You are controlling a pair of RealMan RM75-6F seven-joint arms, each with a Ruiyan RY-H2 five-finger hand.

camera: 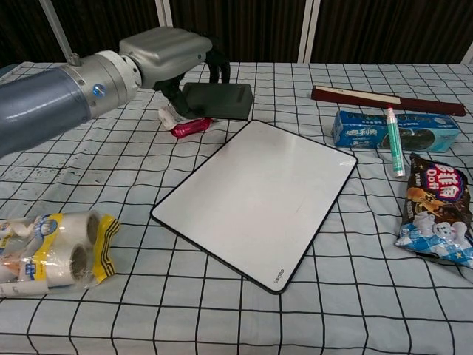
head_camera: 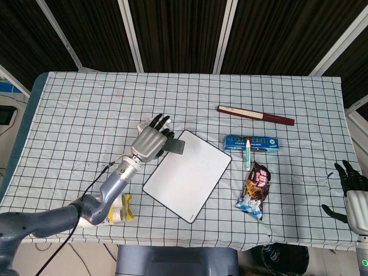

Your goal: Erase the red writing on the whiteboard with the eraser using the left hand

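Observation:
My left hand (head_camera: 149, 141) (camera: 164, 53) holds the dark grey eraser (head_camera: 174, 147) (camera: 219, 100) up in the air, over the far left corner of the whiteboard (head_camera: 187, 175) (camera: 259, 200). The eraser is clear of the board's surface. The white board lies flat on the checked cloth and I see no red writing on it. My right hand (head_camera: 353, 192) hangs off the table's right edge with its fingers spread and nothing in it.
A small red-and-white pouch (camera: 185, 124) lies under the raised eraser. A blue biscuit box (head_camera: 251, 142), a marker (head_camera: 248, 152), a snack bag (head_camera: 255, 190) and a long dark red stick (head_camera: 256, 115) lie right of the board. A bag of tape rolls (camera: 59, 248) sits at the front left.

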